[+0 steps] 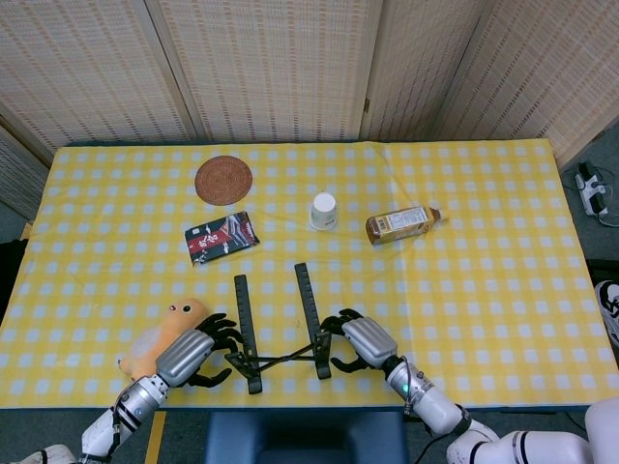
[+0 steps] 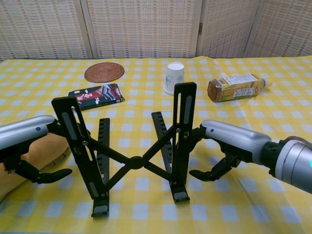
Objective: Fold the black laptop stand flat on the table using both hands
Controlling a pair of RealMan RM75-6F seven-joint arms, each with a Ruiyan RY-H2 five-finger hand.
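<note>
The black laptop stand (image 1: 279,327) stands unfolded near the table's front edge. In the chest view its two uprights and crossed struts (image 2: 136,161) are raised. My left hand (image 1: 196,351) is at the outer side of the left upright, and its fingers (image 2: 54,128) touch that upright. My right hand (image 1: 364,340) is at the outer side of the right upright, fingers (image 2: 193,134) against the bar. Both thumbs hang low and apart from the stand, so neither hand grips it.
An orange plush toy (image 1: 161,337) lies against my left forearm. Further back lie a black packet (image 1: 221,237), a woven coaster (image 1: 223,180), a paper cup (image 1: 324,211) and a bottle on its side (image 1: 401,223). The front table edge is just in front of the stand.
</note>
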